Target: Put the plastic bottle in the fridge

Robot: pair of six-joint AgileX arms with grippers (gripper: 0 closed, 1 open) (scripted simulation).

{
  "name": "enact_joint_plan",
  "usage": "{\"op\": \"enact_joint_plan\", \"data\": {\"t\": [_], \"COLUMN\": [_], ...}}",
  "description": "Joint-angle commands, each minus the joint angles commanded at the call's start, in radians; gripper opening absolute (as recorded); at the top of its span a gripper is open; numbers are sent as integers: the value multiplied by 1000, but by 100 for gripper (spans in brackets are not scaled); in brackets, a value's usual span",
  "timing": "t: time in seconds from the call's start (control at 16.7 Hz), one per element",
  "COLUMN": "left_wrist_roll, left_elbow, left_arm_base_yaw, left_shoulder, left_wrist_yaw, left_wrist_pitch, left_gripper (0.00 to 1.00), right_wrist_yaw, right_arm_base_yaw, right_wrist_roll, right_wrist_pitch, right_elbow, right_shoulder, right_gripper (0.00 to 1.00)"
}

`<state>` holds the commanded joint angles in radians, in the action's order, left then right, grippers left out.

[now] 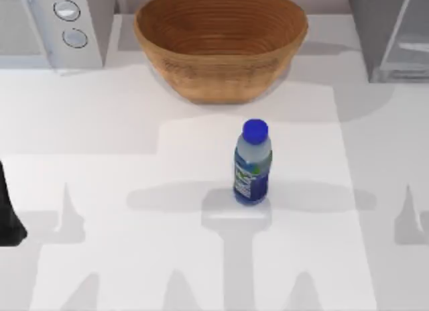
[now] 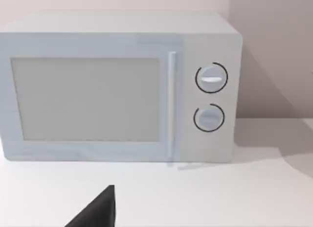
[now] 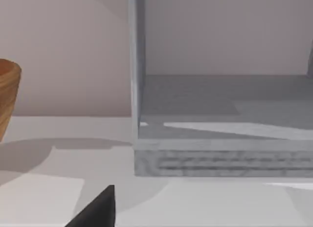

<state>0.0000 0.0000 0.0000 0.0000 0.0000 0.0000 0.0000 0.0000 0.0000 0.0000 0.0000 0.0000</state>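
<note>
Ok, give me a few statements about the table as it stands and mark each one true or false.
1. The plastic bottle stands upright on the table. True.
2. The bottle lies inside the wicker bowl. False: it stands in front of the bowl, apart from it.
3. The bottle's cap is red. False: it is bright blue.
4. The microwave has two round knobs. True.
5. The fridge sits at the table's far right. True.

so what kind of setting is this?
Likely a simulated kitchen counter: a microwave at the back left, the fridge at the back right, a wicker bowl and the plastic bottle on the white table.
</note>
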Motion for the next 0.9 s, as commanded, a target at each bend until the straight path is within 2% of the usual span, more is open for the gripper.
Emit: {"op": "enact_joint_plan", "data": {"t": [0.24,0.42,0.9], "left_wrist_roll": [0,0,0], "left_elbow": [0,0,0], "left_arm_base_yaw": [0,0,0], "left_shoulder": [0,0,0], "left_wrist_yaw": [0,0,0], "left_wrist_pitch": [0,0,0], "left_gripper": [100,100,100], "right_wrist_yaw": [-6,-23,-73], "right_arm_base_yaw": [13,59,252], "right_wrist_roll": [0,0,0], "right_wrist_pitch": [29,143,720], "right_elbow": [5,25,135], "right_shoulder": [31,156,859], "right_gripper": [100,100,100]}}
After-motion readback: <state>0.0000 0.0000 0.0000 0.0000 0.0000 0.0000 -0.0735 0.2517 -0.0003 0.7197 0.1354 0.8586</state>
